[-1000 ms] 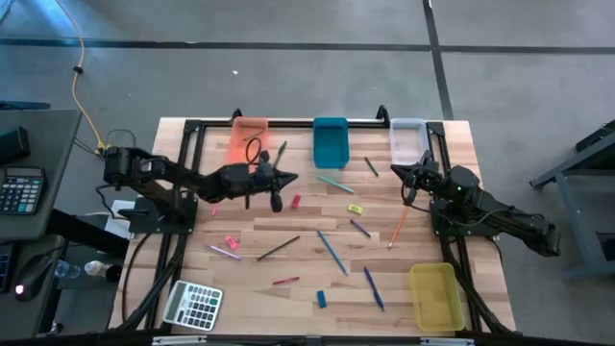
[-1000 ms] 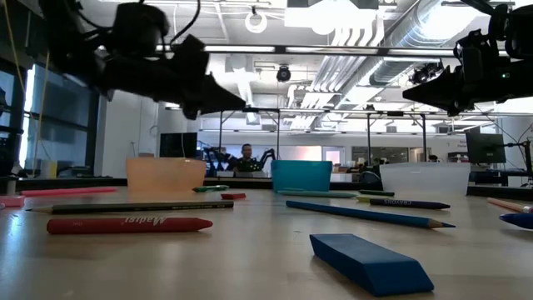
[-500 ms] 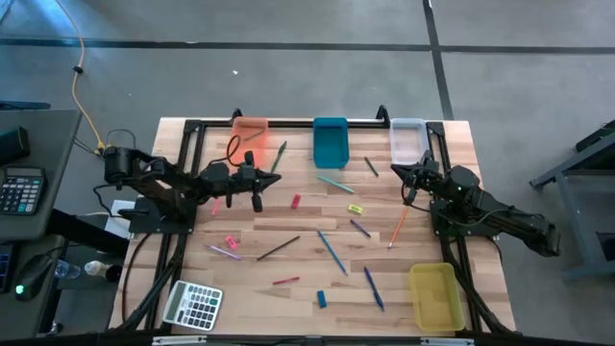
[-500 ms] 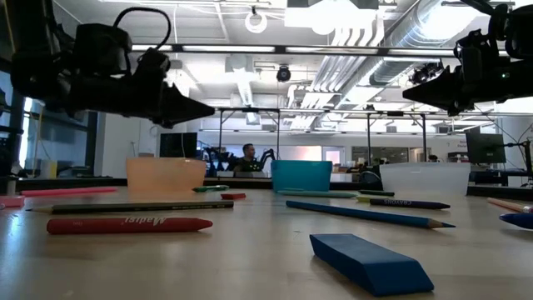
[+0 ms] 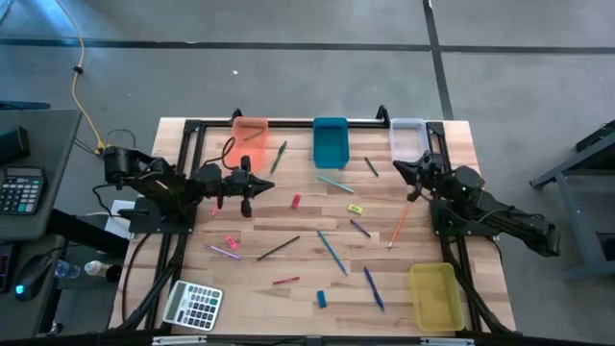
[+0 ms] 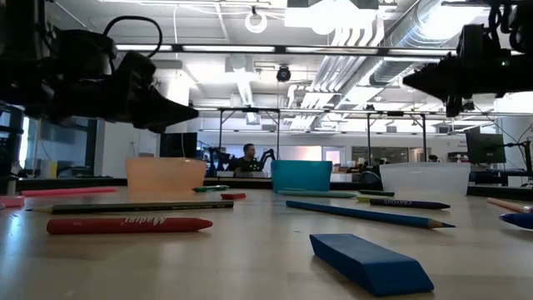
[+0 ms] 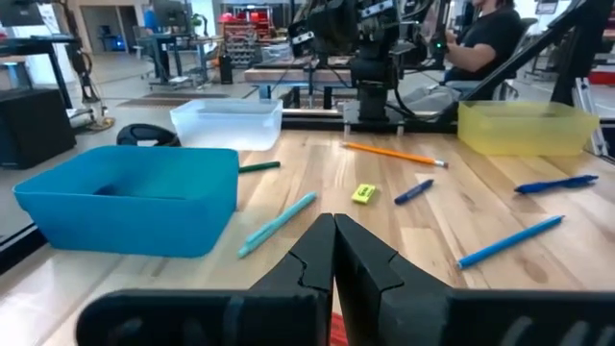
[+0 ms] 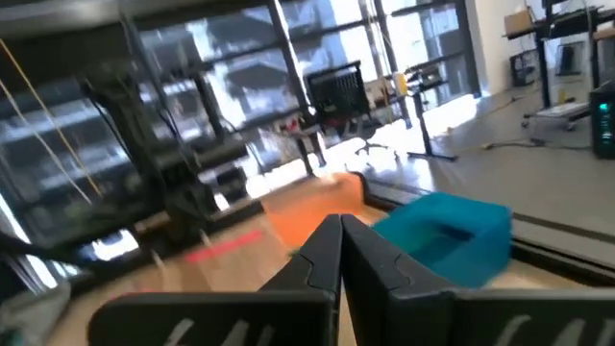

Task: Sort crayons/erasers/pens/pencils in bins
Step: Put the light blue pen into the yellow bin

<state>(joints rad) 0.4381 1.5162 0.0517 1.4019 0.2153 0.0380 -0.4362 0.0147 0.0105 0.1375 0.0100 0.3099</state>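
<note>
Pulling back from the orange bin [image 5: 249,140], the left gripper [image 5: 260,184] now sits nearer its own base with fingers pressed together and nothing between them; a green pencil [image 5: 278,157] lies on the table just beside that bin, where a second ago it was already in view. The right gripper [image 5: 401,166] has barely shifted near the clear bin [image 5: 407,139], its fingers likewise pressed together and empty. Pens, pencils and erasers lie scattered across the table [image 5: 298,252], the teal bin [image 5: 330,141] and yellow bin [image 5: 434,297] look empty, so sorting has probably hardly started
</note>
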